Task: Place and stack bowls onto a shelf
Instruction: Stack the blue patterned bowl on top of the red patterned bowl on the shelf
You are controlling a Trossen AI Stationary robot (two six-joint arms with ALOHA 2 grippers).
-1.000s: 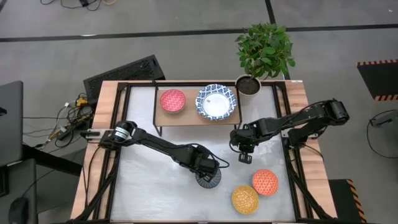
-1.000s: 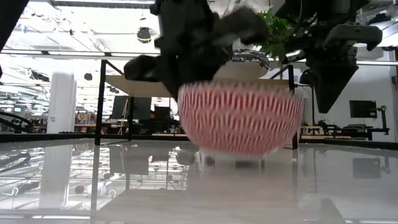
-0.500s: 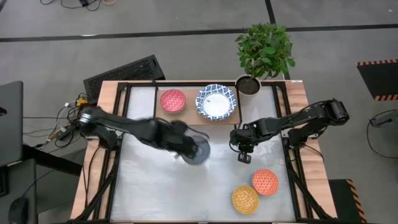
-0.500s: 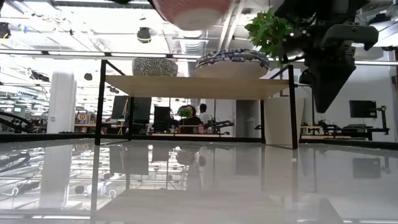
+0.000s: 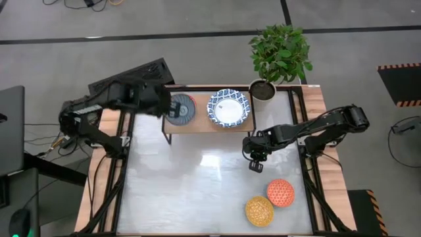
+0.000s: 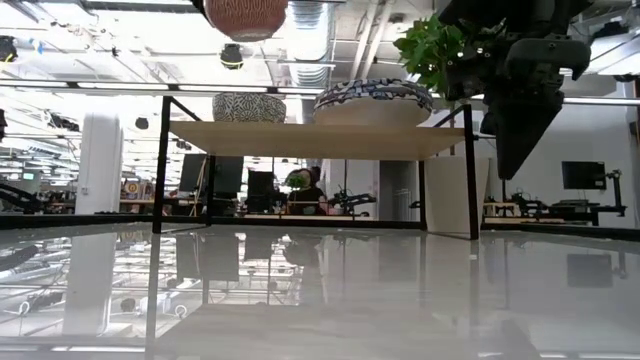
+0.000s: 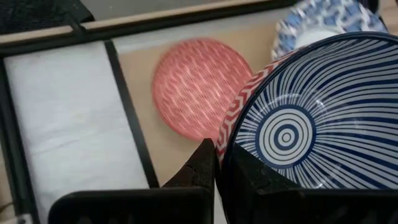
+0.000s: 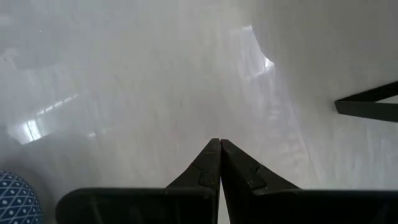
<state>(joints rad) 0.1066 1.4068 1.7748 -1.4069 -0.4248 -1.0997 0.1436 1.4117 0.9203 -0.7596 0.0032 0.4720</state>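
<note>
The left gripper (image 7: 216,163) was clamped on the rim of a grey-blue bowl (image 7: 311,115), holding it above the pink-red bowl (image 7: 202,87) on the shelf (image 5: 197,125). A thin rim grip risked slippage or off-centre stacking. The right gripper (image 8: 219,163) hovered closed, empty.

navy-striped bowl (image 7: 323,118), pink-red zigzag bowl (image 7: 196,87)

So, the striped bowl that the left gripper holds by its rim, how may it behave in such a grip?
The striped bowl keeps its shape, so it is probably stiff. The left gripper pinches only its rim, so it may pivot or slip. It looks glazed, so likely slippery and breakable over the shelf.
</note>
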